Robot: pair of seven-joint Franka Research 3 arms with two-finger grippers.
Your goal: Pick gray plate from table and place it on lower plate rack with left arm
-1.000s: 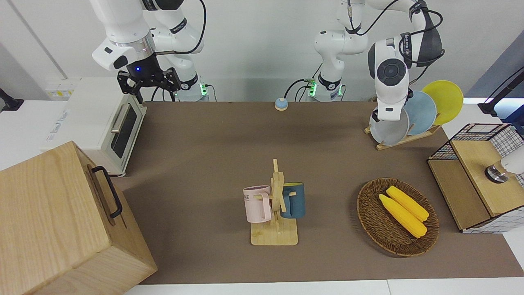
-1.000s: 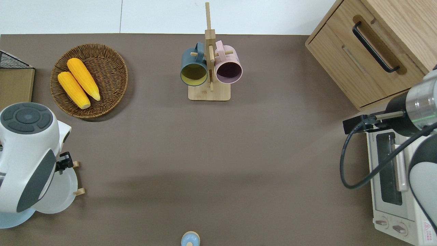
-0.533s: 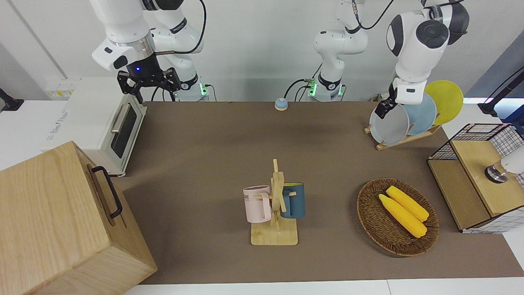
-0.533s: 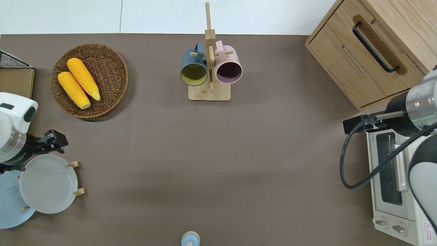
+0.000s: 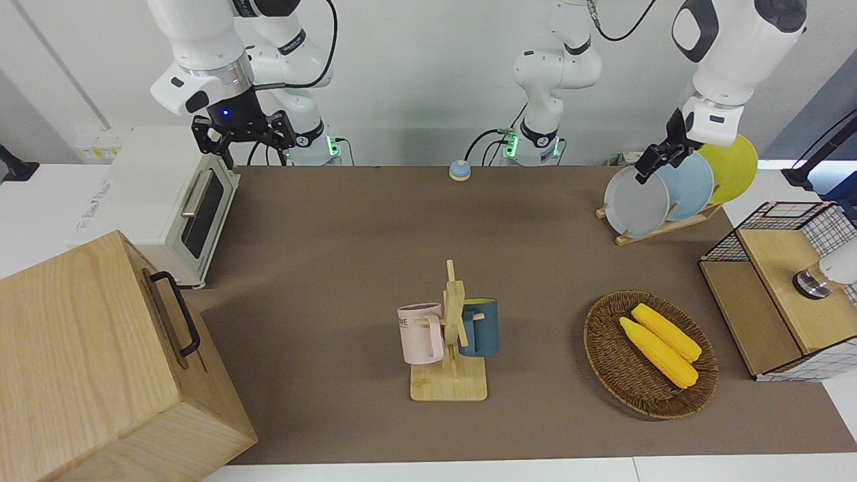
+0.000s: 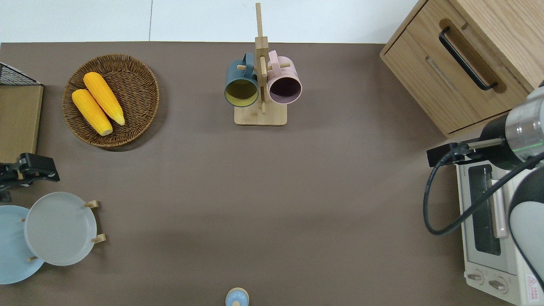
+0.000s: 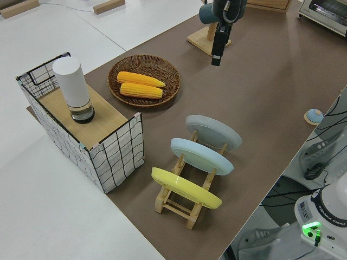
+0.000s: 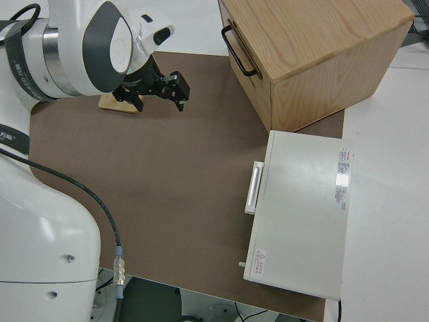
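On the rack [image 5: 659,227] the plate [image 5: 636,201] now rests alone, my left gripper [image 5: 659,158] released and lifted clear.

Bare table [image 6: 263,204] mid-span, mug stand [image 6: 260,85] farther out, wicker basket [image 6: 111,100] near plate rack [image 6: 95,221]

A plain white wall [image 5: 415,80] ran across twelve o'clock in the front view, a white counter [image 5: 40,201] lay at nine o'clock, and a pale white tabletop [image 7: 49,216] spread at seven o'clock in the left side view
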